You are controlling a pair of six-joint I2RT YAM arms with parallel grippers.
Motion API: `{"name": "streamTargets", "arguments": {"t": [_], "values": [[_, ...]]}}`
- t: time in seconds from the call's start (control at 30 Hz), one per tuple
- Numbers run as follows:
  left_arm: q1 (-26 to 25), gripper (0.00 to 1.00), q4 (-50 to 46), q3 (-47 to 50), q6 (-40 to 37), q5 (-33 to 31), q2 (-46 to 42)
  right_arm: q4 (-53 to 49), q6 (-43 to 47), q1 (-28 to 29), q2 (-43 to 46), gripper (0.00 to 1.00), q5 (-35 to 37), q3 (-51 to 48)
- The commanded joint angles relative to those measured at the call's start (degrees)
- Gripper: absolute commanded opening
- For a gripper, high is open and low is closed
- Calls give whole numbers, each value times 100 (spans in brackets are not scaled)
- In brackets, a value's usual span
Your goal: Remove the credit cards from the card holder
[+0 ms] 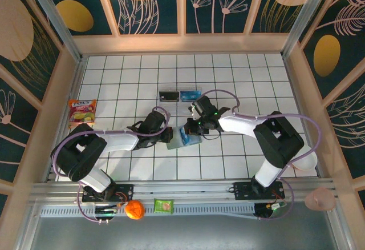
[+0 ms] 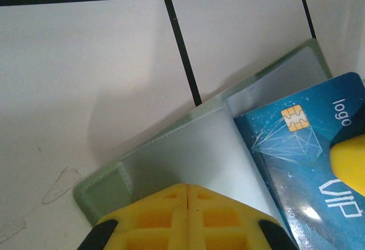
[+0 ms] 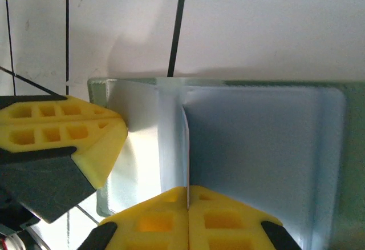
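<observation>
The card holder (image 1: 182, 138) lies open mid-table, blue credit card (image 2: 296, 158) out of its pocket, held in the right gripper. The left gripper (image 2: 187, 192) and right gripper (image 3: 188, 193) are both pressed together; left should pin it flat while right moves the card away.

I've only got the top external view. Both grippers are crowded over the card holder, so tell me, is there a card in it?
Observer: No. The left wrist view shows a bright blue plastic card with a gold chip held up over the open grey-green folding card holder.
Operator: Is anything touching it?
Observer: A yellow finger of the right gripper overlaps one edge of the card.
Operator: Are those jaws open?
Observer: No, the right wrist view shows its fingers pressed together, shut.
</observation>
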State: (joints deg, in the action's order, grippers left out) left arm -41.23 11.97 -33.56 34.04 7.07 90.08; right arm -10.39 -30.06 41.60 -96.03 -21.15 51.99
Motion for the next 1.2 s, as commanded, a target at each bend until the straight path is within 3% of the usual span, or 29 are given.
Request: {"name": "streamTargets", "arguments": {"t": [0.0, 0.37, 0.57, 0.7, 0.87, 0.97, 1.17], "values": [[32, 0, 25, -72, -91, 84, 60, -141, 180, -96, 133, 0, 140, -34], [57, 1, -139, -206, -143, 92, -143, -408, 1700, -188, 1485, 0, 704, 327], [183, 26, -446, -396, -100, 52, -812, -425, 2949, -111, 1633, 0, 1891, 666], [329, 48, -790, -397, -108, -94, -1488, -555, 4115, 79, 1461, 0, 2561, 1045], [480, 70, -1026, -180, 9, -71, -1995, -1004, 5553, 267, 1127, 0, 2636, 1745], [521, 98, -1129, -94, 67, -31, -2131, -1701, 6085, 256, 659, 0, 2493, 2500], [577, 99, -1539, -136, 52, -315, -2383, -3108, 6874, 100, -423, 0, 2314, 4033]]}}
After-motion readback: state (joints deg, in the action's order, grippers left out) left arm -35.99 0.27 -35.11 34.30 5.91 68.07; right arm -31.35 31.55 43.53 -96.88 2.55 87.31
